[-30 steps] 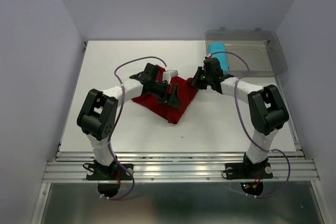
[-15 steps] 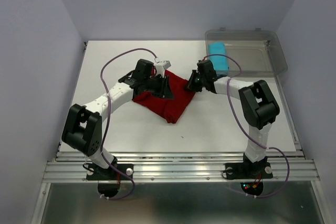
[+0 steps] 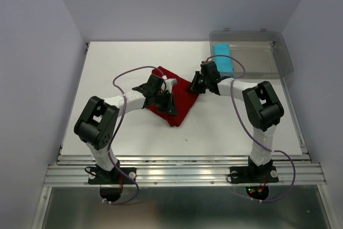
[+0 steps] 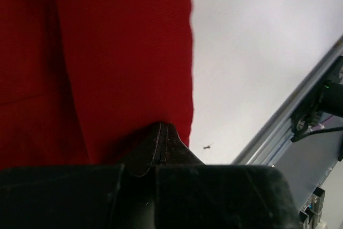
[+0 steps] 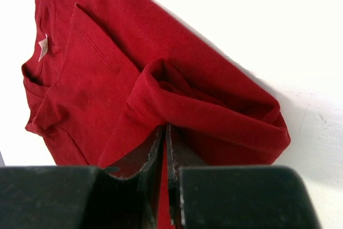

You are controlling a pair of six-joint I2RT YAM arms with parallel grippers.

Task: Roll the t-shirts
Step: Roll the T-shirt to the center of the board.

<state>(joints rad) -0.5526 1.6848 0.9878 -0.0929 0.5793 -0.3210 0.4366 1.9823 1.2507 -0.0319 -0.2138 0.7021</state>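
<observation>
The dark red t-shirt (image 3: 181, 104) lies partly folded in the middle of the white table (image 3: 107, 63). My left gripper (image 3: 169, 104) rests on its near left part, shut, with nothing seen between its pads. In the left wrist view its tips (image 4: 161, 125) press on red cloth (image 4: 107, 52) beside the shirt's straight edge. My right gripper (image 3: 194, 85) is at the shirt's far right corner. In the right wrist view it (image 5: 166, 128) is shut on a fold of the red cloth (image 5: 177, 100). The light cyan t-shirt roll (image 3: 224, 63) lies in the bin.
A clear plastic bin (image 3: 268, 60) stands at the back right of the table, just behind the right arm. Purple cables loop over both arms. The metal rail (image 3: 182, 172) runs along the near edge. A small dark speck (image 4: 207, 146) lies on the table.
My left gripper went from open to shut and drew back toward the near side over the shirt. The shirt's left part now lies narrower, folded in. The right gripper kept its hold.
</observation>
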